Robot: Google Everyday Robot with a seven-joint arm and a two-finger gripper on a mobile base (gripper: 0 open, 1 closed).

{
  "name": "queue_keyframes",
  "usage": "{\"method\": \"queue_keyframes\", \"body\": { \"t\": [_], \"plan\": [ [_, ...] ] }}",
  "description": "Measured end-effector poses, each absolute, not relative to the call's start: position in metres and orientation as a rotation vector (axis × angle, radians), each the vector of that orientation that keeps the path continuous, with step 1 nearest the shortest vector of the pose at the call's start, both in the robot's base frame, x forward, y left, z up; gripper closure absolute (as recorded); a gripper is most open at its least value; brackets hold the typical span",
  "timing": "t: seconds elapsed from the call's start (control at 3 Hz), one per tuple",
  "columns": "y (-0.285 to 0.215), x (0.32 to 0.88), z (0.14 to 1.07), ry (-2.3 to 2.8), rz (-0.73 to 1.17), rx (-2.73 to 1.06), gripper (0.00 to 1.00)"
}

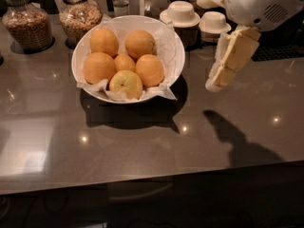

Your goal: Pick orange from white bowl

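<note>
The cream, blocky gripper (214, 83) hangs tilted above the dark, glossy counter (142, 146), touching nothing and carrying nothing; it is fully open. Level with it and off to its left in view sits the smooth, round white bowl (75, 65), lined with crumpled paper (164, 37) and heaped with oranges (149, 70). Just beyond the gripper stand small white cups (180, 13) on saucers.

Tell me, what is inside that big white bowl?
Crumpled white paper lines the bowl, and five oranges plus one paler yellowish fruit lie on it. The bowl's bottom is covered by paper and fruit. The gripper hangs right of the bowl, above the counter.
</note>
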State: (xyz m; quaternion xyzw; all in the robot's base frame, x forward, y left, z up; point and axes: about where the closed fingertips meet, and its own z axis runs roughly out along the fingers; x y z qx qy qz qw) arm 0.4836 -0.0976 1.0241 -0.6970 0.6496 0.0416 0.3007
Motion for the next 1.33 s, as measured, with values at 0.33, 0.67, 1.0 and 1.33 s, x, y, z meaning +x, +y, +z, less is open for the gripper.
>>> {"method": "queue_keyframes", "body": {
  "t": [0.33,0.67,1.0,1.33],
  "plan": [
    [-0.043,0.506,1.044,1.561,0.187,-1.871,0.0],
    [-0.007,0.536,1.059,1.47,0.218,-1.859,0.0],
    [-0.003,0.537,1.062,1.459,0.219,-1.859,0.0],
    [-0.009,0.538,1.057,1.478,0.236,-1.807,0.0]
  ]
}}
